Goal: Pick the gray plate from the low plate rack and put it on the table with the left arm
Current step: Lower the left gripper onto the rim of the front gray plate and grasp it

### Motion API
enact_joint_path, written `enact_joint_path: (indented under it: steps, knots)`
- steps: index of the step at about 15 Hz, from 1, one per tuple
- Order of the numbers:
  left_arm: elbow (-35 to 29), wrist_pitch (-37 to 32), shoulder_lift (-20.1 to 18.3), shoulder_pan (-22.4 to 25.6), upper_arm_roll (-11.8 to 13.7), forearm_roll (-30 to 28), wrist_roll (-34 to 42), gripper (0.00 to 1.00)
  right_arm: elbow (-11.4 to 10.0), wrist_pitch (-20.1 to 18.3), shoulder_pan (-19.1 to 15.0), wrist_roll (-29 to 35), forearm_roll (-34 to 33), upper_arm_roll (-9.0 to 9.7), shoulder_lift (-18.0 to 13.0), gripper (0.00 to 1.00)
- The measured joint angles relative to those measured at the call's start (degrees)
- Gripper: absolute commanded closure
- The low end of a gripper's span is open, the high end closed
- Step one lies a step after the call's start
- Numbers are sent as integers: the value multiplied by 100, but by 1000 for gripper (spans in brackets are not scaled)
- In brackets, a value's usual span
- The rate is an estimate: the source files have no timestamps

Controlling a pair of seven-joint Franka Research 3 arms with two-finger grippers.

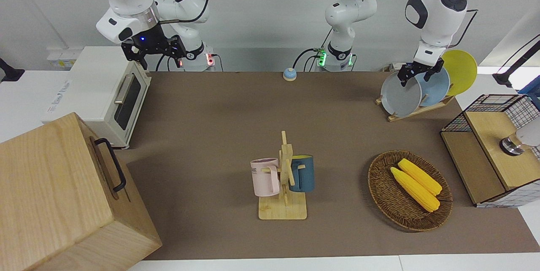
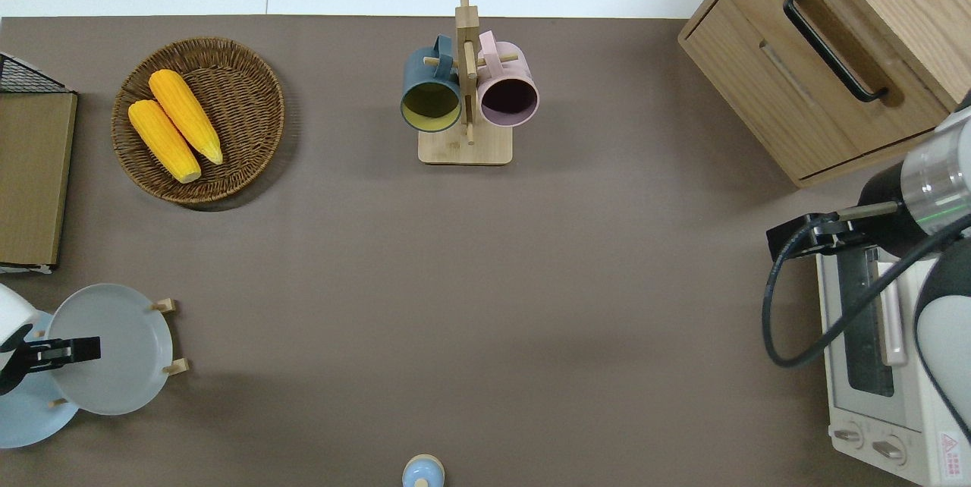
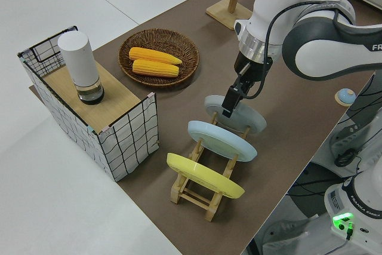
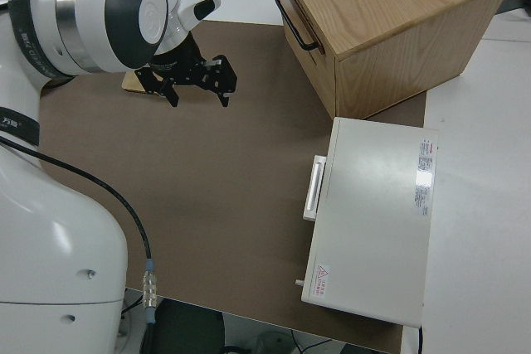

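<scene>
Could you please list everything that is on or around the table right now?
gray plate: 1, gray, in rack slot nearest mid-table
blue plate: 1, light blue, middle slot
yellow plate: 1, yellow, slot farthest from mid-table
rack: 1, wood, left arm's end
basket: 1, brown wicker
corn: 2, yellow, in basket
mug stand: 1, wood, mid-table
mugs: 2, pink and blue, on stand
oven: 1, white, right arm's end
cabinet: 1, wood
bell: 1, blue
left gripper: at gray plate's top rim
right arm: parked

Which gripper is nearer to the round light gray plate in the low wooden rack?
Left. The left gripper is at the top rim of the round light gray plate, which stands in the low wooden rack. The right gripper is parked.
</scene>
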Motion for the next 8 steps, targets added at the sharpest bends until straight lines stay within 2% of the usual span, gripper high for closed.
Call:
enact_joint_path:
  steps: [3,5,8]
  knots:
    - [-6,3,17,0,0,96,0,851,0,0,0,0,0,0,0,17]
    - [-6,3,30,0,0,104,1,938,0,0,0,0,0,0,0,17]
    - [10,18,41,1,-9,113,-1,969,0,0,0,0,0,0,0,17]
